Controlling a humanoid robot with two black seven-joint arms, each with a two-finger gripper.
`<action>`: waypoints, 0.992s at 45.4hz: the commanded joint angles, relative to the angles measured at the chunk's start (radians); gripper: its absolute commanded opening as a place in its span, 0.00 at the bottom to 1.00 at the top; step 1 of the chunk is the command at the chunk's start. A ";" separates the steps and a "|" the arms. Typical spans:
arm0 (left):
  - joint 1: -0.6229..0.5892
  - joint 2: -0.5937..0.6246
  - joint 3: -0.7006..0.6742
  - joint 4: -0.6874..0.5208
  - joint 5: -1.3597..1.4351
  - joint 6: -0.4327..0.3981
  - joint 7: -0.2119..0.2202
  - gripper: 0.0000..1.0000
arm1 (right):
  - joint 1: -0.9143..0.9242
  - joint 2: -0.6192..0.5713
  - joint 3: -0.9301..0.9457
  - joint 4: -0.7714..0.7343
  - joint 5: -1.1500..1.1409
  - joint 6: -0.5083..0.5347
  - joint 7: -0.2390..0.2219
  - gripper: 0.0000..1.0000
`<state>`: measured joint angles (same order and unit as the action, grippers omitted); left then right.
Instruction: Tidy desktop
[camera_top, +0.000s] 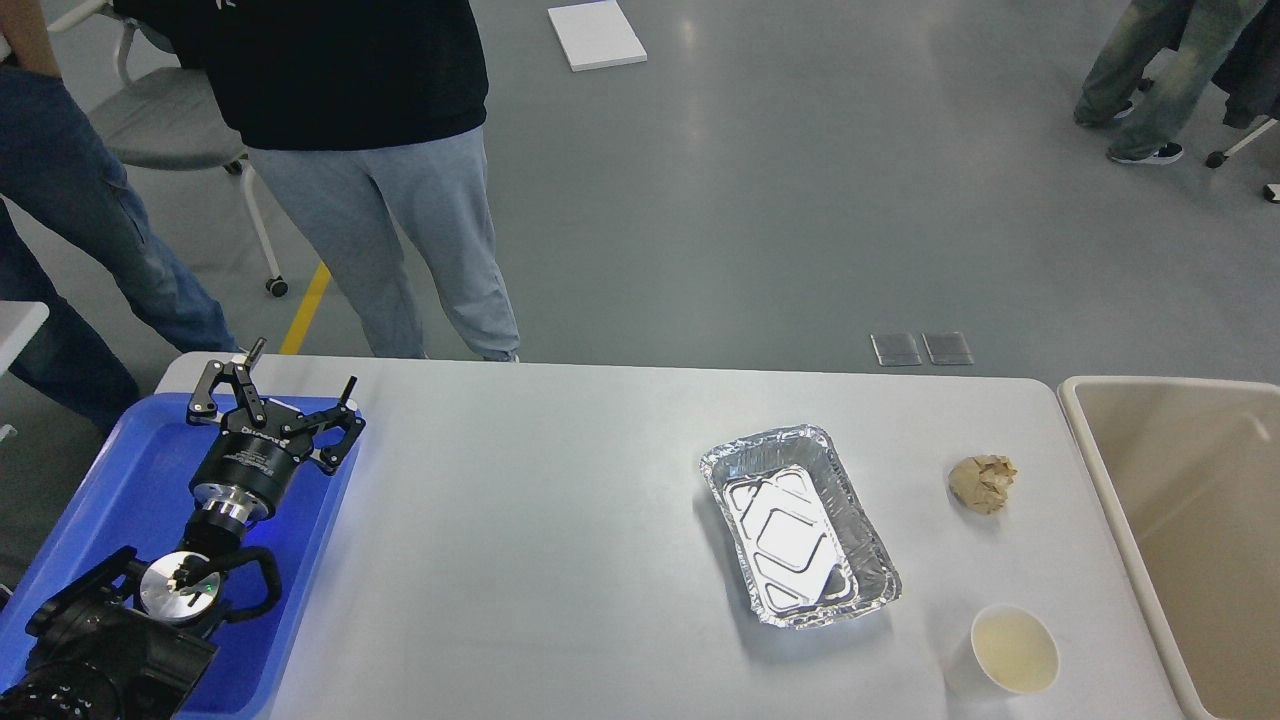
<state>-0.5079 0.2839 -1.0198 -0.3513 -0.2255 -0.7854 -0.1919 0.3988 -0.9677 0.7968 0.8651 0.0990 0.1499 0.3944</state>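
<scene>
The desktop (540, 520) is a large pale grey-white tabletop. On its right half lie an empty foil tray (797, 523), a crumpled brown paper ball (982, 483) and a small white paper cup (1014, 648). My left gripper (272, 385) is open and empty, held over the far end of the blue tray (110, 490) at the table's left edge. My right gripper is out of view.
A beige rimmed bin (1185, 530) stands off the table's right edge. A person in grey trousers (390, 220) stands close behind the table's far edge, another person in jeans (70, 200) at far left. A chair (160, 120) is behind them.
</scene>
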 joint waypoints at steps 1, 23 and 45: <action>0.000 0.000 0.000 0.000 0.000 0.000 -0.001 1.00 | -0.008 -0.267 -0.108 0.038 0.079 0.083 0.000 1.00; 0.000 0.000 0.000 0.000 0.000 0.000 0.000 1.00 | 0.130 -0.718 -0.218 0.043 -0.298 0.448 0.000 1.00; 0.000 0.000 0.001 0.000 0.001 0.000 0.000 1.00 | 0.153 -0.778 0.088 0.235 -0.896 0.635 0.000 1.00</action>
<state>-0.5077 0.2838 -1.0199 -0.3513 -0.2254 -0.7854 -0.1923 0.5413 -1.7173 0.7198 0.9993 -0.5329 0.7299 0.3953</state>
